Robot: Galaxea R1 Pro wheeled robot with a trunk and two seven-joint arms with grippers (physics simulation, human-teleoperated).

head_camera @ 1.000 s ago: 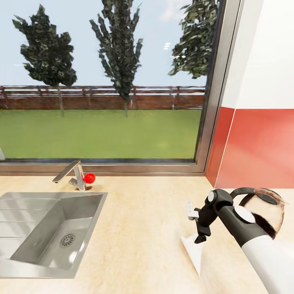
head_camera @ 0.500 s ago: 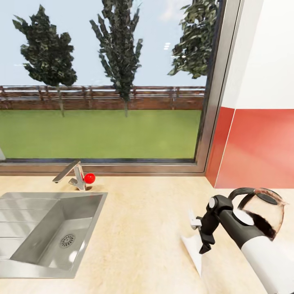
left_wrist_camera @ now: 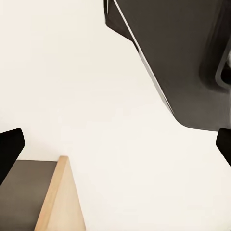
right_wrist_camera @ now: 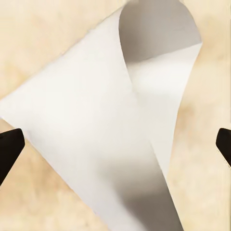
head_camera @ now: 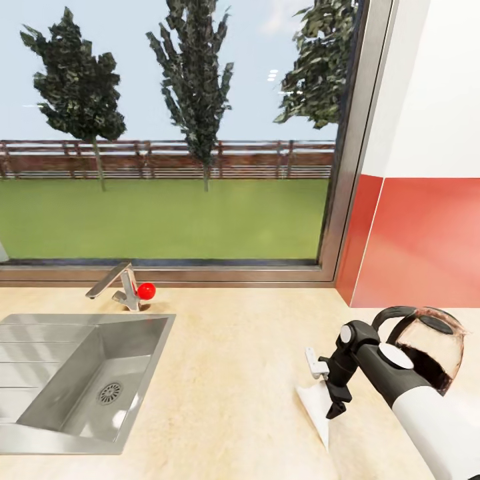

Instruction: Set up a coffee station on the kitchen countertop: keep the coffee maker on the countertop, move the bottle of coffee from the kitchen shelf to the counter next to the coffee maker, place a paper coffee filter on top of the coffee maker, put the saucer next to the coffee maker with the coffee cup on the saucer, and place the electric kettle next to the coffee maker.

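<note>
Right now I have the right gripper [head_camera: 323,387] poised directly above the small white paper cone of the coffee filter [head_camera: 316,408], which lies on its side on the long light beige wood-grain countertop [head_camera: 233,373]. Through the right wrist camera I see the filter [right_wrist_camera: 115,139] between my two dark fingertips [right_wrist_camera: 9,150], which stand far apart at the frame's edges, so the jaws are wide and hold nothing. Just beyond my right forearm stands the rounded clear glass electric kettle [head_camera: 430,347], dark inside, with its black loop handle arching toward the arm. Off to the left, the grey inset steel sink [head_camera: 73,380] sits in the counter, with a metal tap [head_camera: 110,283] and a small red ball [head_camera: 146,290] behind it. My left gripper [left_wrist_camera: 115,149] is likewise spread wide, empty, facing a plain pale surface.
</note>
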